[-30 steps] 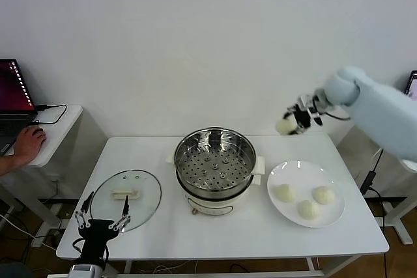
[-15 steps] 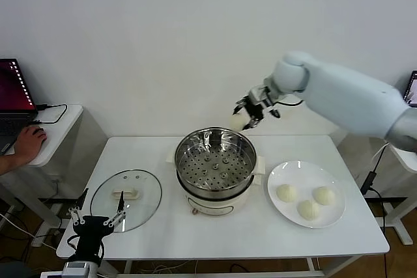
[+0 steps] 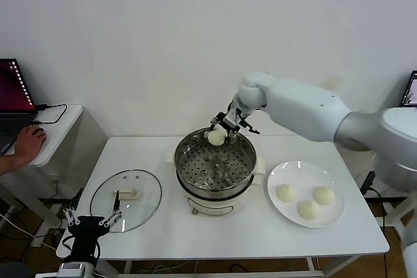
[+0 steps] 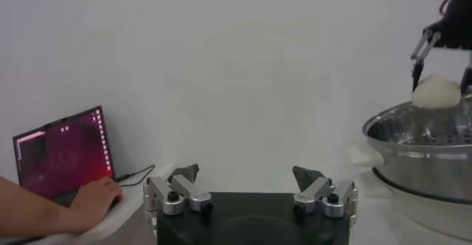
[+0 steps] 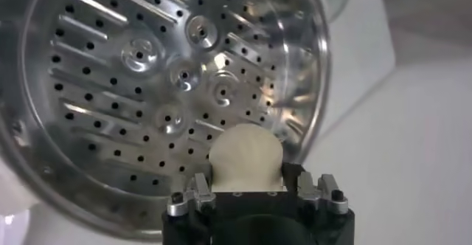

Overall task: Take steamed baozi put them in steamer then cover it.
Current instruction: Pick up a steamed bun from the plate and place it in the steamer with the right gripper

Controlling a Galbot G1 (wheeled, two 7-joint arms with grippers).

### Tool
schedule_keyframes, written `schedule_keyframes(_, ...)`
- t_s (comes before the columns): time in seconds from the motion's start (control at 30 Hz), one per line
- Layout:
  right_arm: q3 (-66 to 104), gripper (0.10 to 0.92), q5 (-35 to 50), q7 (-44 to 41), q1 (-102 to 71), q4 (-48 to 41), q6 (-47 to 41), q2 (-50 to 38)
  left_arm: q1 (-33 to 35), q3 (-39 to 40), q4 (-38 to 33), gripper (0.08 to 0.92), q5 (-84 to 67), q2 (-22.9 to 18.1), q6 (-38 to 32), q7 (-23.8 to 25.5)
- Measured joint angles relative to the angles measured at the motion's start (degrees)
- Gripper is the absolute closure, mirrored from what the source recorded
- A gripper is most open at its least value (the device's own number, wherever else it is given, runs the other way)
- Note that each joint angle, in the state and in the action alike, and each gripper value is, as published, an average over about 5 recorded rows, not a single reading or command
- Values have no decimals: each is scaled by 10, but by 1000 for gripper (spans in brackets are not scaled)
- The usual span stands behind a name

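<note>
Baozi (image 3: 215, 137) clamped in right pincer (image 3: 218, 136), above steamer (image 3: 215, 164) far rim on white tabletop (image 3: 260, 226). Left pincer (image 3: 90, 221) apart, near cover (image 3: 126, 199). Plain white wall behind.

One cream-white baozi (image 3: 215, 137) hangs over the far rim of the steamer (image 3: 215, 164), a shiny steel pot with a perforated tray on a cream base, at frame centre. Three more baozi (image 3: 307, 200) lie at lower right. The glass cover (image 3: 126, 199), handle up, lies flat at lower left.
</note>
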Motion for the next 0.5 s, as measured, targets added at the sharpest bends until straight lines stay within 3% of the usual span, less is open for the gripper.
schedule_keyframes(0.37, -1, 430, -69, 24, -26, -38, 54, 30, 0, 1, -2, 177, 0, 0, 0, 0)
schedule_keyframes(0.5, 3, 376, -85, 33, -33, -45, 67, 36, 1, 4, -3, 177, 1, -1, 0, 1)
